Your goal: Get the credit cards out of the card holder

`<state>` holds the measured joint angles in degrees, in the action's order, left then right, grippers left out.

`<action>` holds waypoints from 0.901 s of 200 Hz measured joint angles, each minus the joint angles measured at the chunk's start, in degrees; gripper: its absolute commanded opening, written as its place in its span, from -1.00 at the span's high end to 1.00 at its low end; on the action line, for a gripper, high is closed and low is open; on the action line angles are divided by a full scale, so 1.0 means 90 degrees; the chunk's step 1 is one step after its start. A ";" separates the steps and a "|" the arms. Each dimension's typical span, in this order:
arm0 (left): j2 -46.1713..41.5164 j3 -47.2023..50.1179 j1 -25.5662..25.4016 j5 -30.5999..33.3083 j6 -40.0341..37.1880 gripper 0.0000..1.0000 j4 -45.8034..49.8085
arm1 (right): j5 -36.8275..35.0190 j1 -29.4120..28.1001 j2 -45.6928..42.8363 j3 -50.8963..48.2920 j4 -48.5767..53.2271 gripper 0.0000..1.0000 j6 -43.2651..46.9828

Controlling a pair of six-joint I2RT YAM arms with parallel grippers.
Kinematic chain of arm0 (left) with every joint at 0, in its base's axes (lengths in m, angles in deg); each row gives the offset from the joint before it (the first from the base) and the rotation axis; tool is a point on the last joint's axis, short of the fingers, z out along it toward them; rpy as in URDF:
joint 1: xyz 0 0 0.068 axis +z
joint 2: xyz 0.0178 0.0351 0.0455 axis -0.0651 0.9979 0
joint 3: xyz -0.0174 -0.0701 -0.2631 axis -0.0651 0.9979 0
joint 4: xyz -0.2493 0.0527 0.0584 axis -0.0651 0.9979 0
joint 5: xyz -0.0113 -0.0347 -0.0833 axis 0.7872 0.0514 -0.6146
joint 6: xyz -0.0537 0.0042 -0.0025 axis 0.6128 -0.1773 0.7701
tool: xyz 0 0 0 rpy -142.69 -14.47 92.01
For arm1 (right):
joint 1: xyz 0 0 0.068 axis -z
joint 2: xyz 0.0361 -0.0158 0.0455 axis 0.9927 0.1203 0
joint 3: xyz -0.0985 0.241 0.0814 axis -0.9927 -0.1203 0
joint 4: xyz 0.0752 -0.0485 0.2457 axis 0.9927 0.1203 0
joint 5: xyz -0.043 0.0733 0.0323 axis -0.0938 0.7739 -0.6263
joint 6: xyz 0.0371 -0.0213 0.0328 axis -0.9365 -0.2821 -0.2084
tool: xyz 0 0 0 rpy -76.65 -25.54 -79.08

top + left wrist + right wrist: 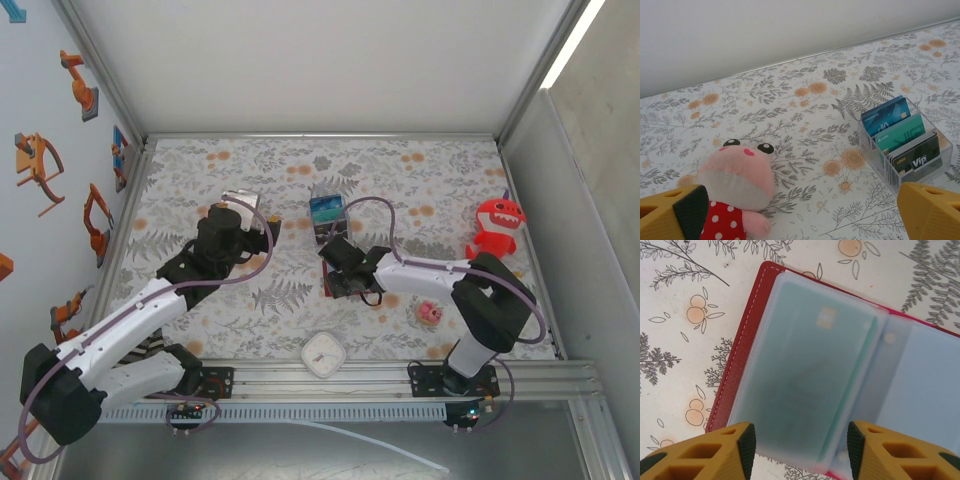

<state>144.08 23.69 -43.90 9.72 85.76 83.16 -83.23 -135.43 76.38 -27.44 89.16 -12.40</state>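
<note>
Plastic card box [328, 212] near red card holder [805, 370]

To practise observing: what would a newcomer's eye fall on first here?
The open red card holder stands out first, on the floral table beneath the right hand, a teal credit card showing through its cloudy pocket. Then the red shark toy at the table's right edge, and a pink plush and clear card box before the left hand.
</note>
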 measured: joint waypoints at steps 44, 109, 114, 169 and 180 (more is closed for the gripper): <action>0.0114 -0.0041 -0.0007 -0.0075 0.0041 -0.94 -0.0002 | 0.0049 0.0000 0.0209 0.0083 -0.0032 -0.22 0.0068; 0.0100 -0.0044 -0.0036 -0.0090 0.0112 -0.94 0.0049 | 0.0146 0.0000 0.0367 0.0185 -0.0102 -0.22 0.0165; 0.0100 -0.0049 -0.0034 -0.0090 0.0109 -0.94 0.0051 | 0.0146 0.0000 0.0381 0.0197 -0.0097 -0.22 0.0170; 0.0102 -0.0121 -0.0036 -0.0092 0.0109 -0.94 0.0056 | 0.0177 0.0000 0.0449 0.0262 -0.0104 -0.15 0.0185; 0.0117 -0.0121 -0.0036 -0.0092 0.0109 -0.94 0.0058 | 0.0192 0.0000 0.0447 0.0262 -0.0104 -0.10 0.0187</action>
<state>145.13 22.60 -44.22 8.89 86.75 83.68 -81.50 -135.43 80.40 -25.08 88.22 -10.72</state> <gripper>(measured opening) 0.970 0.572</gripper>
